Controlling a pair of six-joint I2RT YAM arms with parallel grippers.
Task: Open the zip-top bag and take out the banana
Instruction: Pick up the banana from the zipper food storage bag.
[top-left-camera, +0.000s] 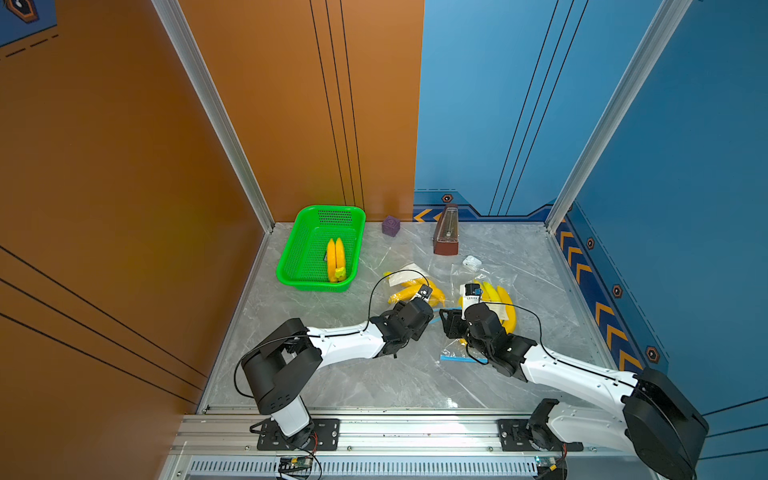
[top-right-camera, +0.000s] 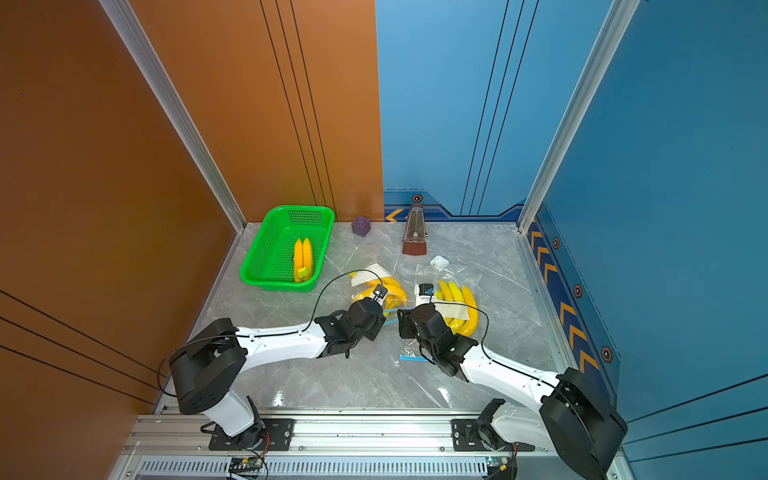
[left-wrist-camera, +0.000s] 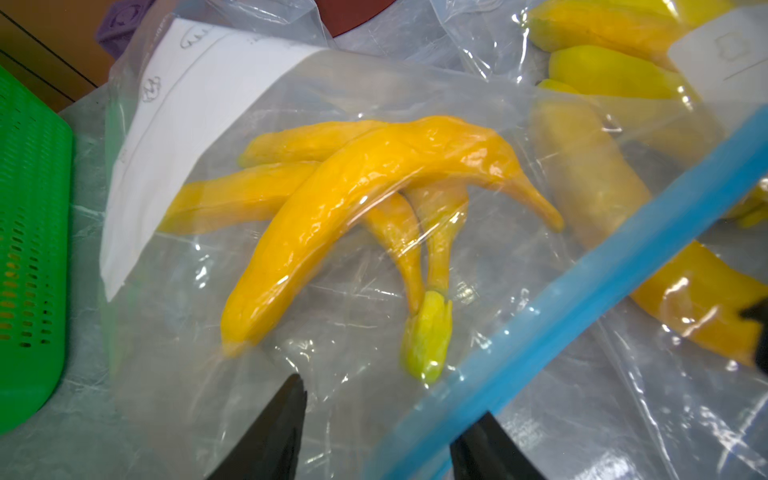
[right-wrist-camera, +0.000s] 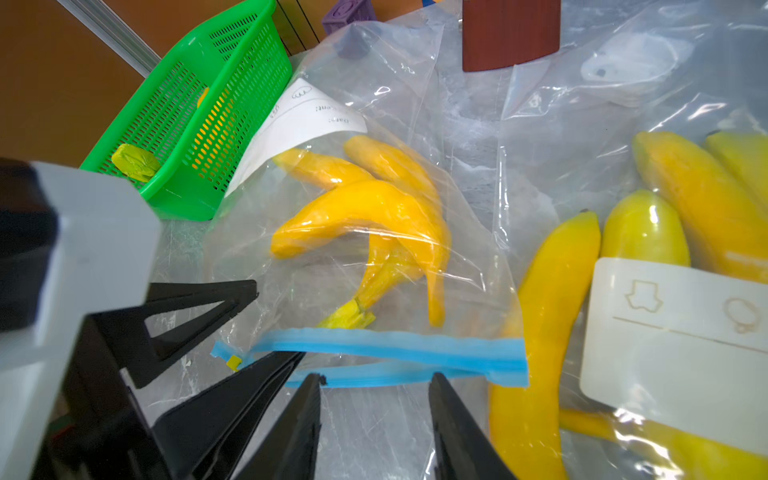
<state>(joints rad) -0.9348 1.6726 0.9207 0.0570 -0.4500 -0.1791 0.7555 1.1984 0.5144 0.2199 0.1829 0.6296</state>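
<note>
A clear zip-top bag (right-wrist-camera: 374, 199) with a blue zip strip (right-wrist-camera: 395, 345) lies mid-table and holds a bunch of orange-yellow bananas (left-wrist-camera: 353, 199) and a white label. My left gripper (left-wrist-camera: 392, 395) is open and straddles the bag's zip edge, the blue strip (left-wrist-camera: 582, 291) crossing between its fingers. The right gripper (right-wrist-camera: 376, 378) faces it, also open, with its fingertips at the strip's near lip. In both top views the two grippers (top-left-camera: 430, 318) (top-left-camera: 451, 316) meet nose to nose at the bag's near edge (top-right-camera: 390, 311).
A second bag of yellow bananas (top-left-camera: 498, 299) lies under the right arm, its blue zip (top-left-camera: 457, 358) nearer the front. A green basket (top-left-camera: 328, 208) with bananas stands far left. A purple cube (top-left-camera: 390, 225), a brown metronome (top-left-camera: 446, 230) and a small white object (top-left-camera: 471, 261) sit at the back.
</note>
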